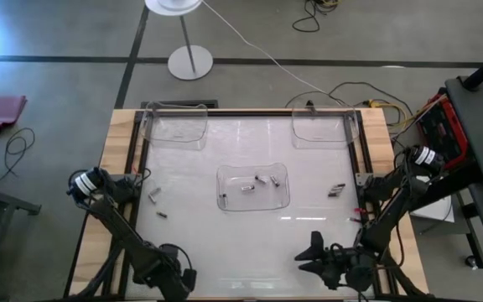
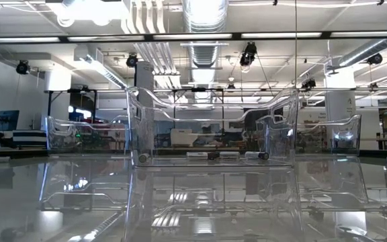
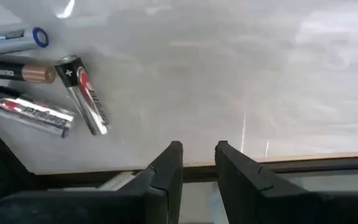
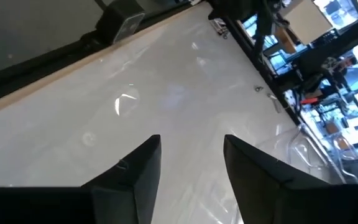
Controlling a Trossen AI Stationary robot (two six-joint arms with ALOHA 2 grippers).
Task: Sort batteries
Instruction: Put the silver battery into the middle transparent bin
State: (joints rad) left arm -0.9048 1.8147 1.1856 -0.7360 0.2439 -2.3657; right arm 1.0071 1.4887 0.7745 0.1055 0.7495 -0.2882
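Left gripper sits at the table's near edge, left side; in its wrist view the two dark, angular fingers stand a narrow gap apart, holding nothing. Right gripper sits at the near edge, right side; its blunt black fingers are spread wide over bare, glossy white table, also empty.

Left wrist view: four batteries lie loose on the glossy white surface, slim cylinders, two silver with red print, one black with a copper band, one pale with a blue ring at its end.

Mid-table: small grey batteries lie on the left and a pair on the right, all well apart from both grippers.

Centre: a clear, round-cornered plastic tray holds several batteries; the low view shows them lying flat on its floor.

Far edge: two more clear trays, left and right. Both are empty.
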